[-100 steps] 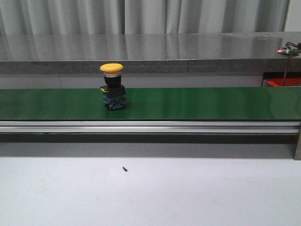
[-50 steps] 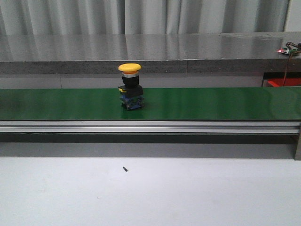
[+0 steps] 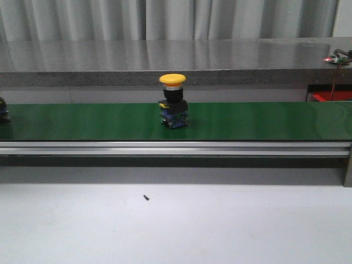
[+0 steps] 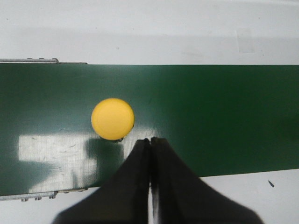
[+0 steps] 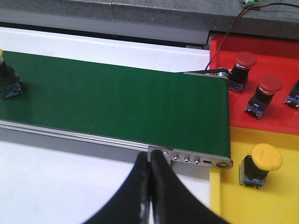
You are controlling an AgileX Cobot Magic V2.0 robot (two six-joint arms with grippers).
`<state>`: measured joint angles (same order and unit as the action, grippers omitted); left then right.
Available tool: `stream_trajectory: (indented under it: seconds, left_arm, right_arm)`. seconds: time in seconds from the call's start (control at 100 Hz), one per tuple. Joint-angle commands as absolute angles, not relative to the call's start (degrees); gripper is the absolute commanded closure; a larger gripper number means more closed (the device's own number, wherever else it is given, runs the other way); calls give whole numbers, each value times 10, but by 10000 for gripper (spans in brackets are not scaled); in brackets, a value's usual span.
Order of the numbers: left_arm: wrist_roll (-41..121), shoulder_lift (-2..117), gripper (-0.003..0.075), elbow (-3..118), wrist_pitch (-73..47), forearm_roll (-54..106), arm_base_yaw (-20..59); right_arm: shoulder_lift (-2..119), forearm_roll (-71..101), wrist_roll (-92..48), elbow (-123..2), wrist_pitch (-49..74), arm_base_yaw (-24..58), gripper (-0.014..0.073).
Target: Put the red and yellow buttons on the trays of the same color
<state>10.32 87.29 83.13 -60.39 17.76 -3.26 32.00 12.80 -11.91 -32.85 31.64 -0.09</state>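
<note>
Yellow button point(image 3: 172, 102) is standing upright on the green conveyor belt point(image 3: 264, 121), roughly mid-belt in the front view. Another dark thing point(image 3: 3, 110) peeks in at the belt's far left edge, can't tell what it is. Left gripper point(image 4: 150, 142) hangs high over the belt near that other thing at the far left, fingers pressed together with nothing in them. Right gripper point(image 5: 150, 161) is also pinched together and empty, over the belt's end rail. Past that end there's a red tray point(image 5: 275, 119) with red buttons point(image 5: 261, 93) and a yellow tray point(image 5: 280, 196) with one yellow button point(image 5: 259, 165).
</note>
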Motion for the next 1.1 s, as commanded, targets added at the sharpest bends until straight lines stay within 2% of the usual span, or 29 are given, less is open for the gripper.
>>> stream_trajectory:
  seconds: [0.0,0.34,0.55,0.78,1.09]
  left_arm:
    - [103,820,740,807,-555,182,-21]
    - [103,625,740,585,-409,179,-16]
    - [103,515,740,489,-346,161,-16]
    - [103,460,740,443,-320,156,-16]
    - [103,465,740,443,-322,155,-16]
  right_arm:
    - [319,128,-124,-343,280,0,660]
    - [319,128,-124,-343,280,0,660]
    - [319,129,-124,-343,261,0,660]
    - [319,129,-124,-343,255,0,660]
    - [365,130,-124,-401,307,0,660]
